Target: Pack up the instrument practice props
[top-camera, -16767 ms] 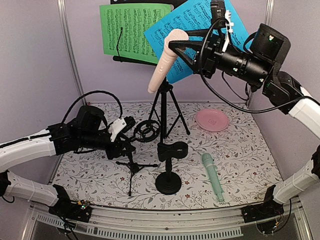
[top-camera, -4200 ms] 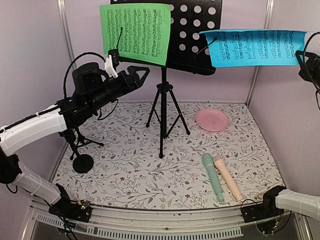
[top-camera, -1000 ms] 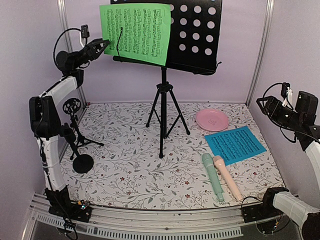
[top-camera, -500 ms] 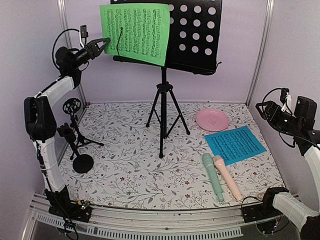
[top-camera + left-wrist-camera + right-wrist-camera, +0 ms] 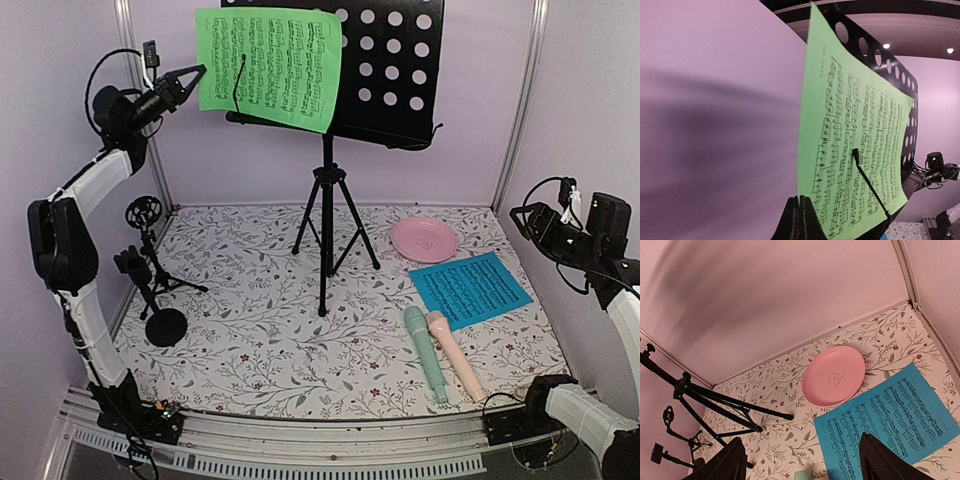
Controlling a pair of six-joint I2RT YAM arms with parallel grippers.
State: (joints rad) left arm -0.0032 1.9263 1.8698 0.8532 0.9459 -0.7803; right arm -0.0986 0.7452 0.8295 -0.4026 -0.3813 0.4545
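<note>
The green sheet [image 5: 270, 65] hangs on the black perforated music desk [image 5: 390, 70] under a wire clip [image 5: 238, 85], on its tripod [image 5: 325, 220]. My left gripper [image 5: 198, 75] is shut on the sheet's left edge, and the left wrist view shows the shut fingertips [image 5: 800, 200] at the edge of the green sheet [image 5: 855, 125]. The blue sheet [image 5: 470, 290] lies flat on the table. The mint microphone [image 5: 425, 355] and pink microphone [image 5: 455, 355] lie side by side. My right gripper [image 5: 525, 218] is open and empty above the blue sheet [image 5: 890, 425].
Two black mic supports [image 5: 150, 270] stand at the left wall. The round pink dish [image 5: 424, 240] sits at the back right, touching the blue sheet's far corner [image 5: 835, 375]. The tripod legs [image 5: 730, 405] spread over the middle of the flowered mat.
My left gripper has risen from the mic stand to the green sheet, and the sheet's left edge has shifted slightly left. The right arm has moved down and to the right.
</note>
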